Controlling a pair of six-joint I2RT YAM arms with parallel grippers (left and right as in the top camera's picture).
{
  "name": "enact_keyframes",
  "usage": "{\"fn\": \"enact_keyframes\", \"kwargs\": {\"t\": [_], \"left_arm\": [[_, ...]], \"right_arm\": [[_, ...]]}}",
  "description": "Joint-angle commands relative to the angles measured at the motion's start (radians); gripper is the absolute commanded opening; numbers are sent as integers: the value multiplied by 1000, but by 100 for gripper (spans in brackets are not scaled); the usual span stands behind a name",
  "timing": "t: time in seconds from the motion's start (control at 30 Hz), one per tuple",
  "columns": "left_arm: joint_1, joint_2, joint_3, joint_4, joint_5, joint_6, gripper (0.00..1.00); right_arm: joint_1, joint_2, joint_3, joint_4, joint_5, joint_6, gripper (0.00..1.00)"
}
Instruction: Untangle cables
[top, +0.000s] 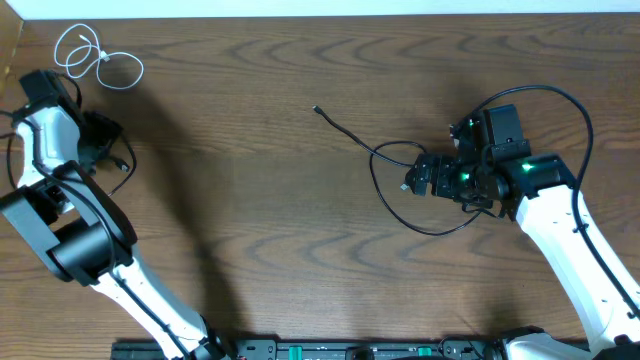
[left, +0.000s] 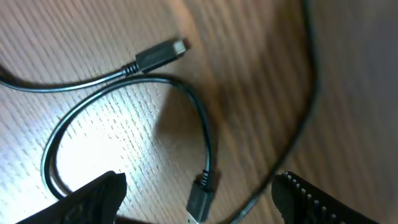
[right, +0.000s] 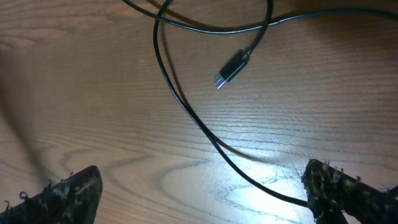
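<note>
The white cable (top: 95, 58) lies coiled at the far left corner, apart from both arms. One black cable (left: 124, 78) curls on the wood under my left gripper (left: 202, 205), whose jaws stand wide; one plug (left: 200, 198) lies loose between them and the other plug (left: 160, 55) lies farther off. In the overhead view my left gripper (top: 110, 150) is beside that cable's end (top: 122, 165). A second black cable (top: 385, 195) loops from its plug (top: 316, 110) to my right gripper (top: 415, 182). My right gripper (right: 205, 199) is open over this cable (right: 186, 112), which runs toward the right finger (right: 339, 190); its plug (right: 231, 67) lies free.
A thick black cord (top: 570, 100) arches over the right arm. Another dark cord (left: 309, 106) crosses the right side of the left wrist view. The table's far edge (top: 320, 14) runs along the top and a rail (top: 350, 350) along the front.
</note>
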Motion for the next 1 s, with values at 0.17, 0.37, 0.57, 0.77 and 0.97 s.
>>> {"fn": "enact_keyframes", "kwargs": {"t": [0.17, 0.37, 0.57, 0.77, 0.97], "left_arm": [[0, 89, -16, 19, -35, -41, 68], [0, 118, -16, 40, -36, -41, 55], [0, 150, -16, 47, -36, -13, 8], [1, 134, -2, 54, -35, 4, 7], [0, 58, 15, 62, -36, 0, 7]], "right_arm": [[5, 2, 7, -1, 8, 11, 99], [5, 2, 7, 2, 8, 11, 99], [5, 2, 7, 2, 8, 11, 99], [5, 2, 7, -2, 8, 11, 99], [5, 2, 7, -12, 8, 11, 99]]}}
